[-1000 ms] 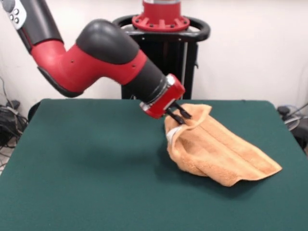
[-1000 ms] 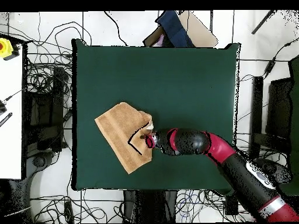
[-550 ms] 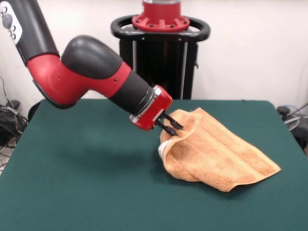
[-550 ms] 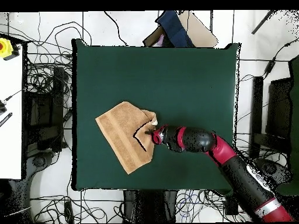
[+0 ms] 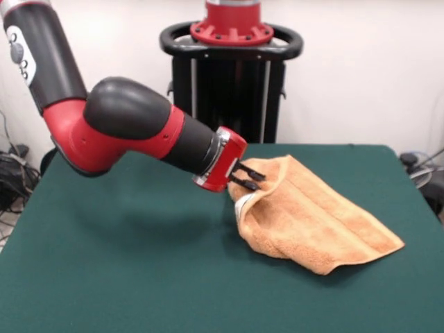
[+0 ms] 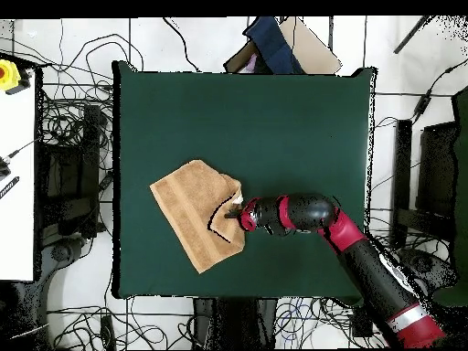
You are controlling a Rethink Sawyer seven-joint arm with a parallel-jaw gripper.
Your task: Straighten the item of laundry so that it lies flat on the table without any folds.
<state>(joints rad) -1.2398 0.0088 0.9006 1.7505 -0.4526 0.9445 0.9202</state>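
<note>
The item of laundry, an orange-tan towel (image 5: pixel 312 218), lies folded over itself on the right half of the green table (image 5: pixel 125 263). One edge of it is lifted off the surface, with a small white tag (image 5: pixel 241 205) showing under the raised fold. My gripper (image 5: pixel 251 177) is shut on that raised edge, holding it above the table. From overhead, the towel (image 6: pixel 192 219) sits left of centre, and the gripper (image 6: pixel 232 213) pinches its right edge, where the cloth is bunched.
The arm (image 5: pixel 118 128) reaches in low over the table's left half. Cables and boxes lie on the floor around the table (image 6: pixel 274 119). A white bench (image 6: pixel 14 183) stands at the overhead view's left edge.
The gripper, still holding the towel's edge, has dropped lower and the arm has levelled out. The lifted fold has shifted slightly with it.
</note>
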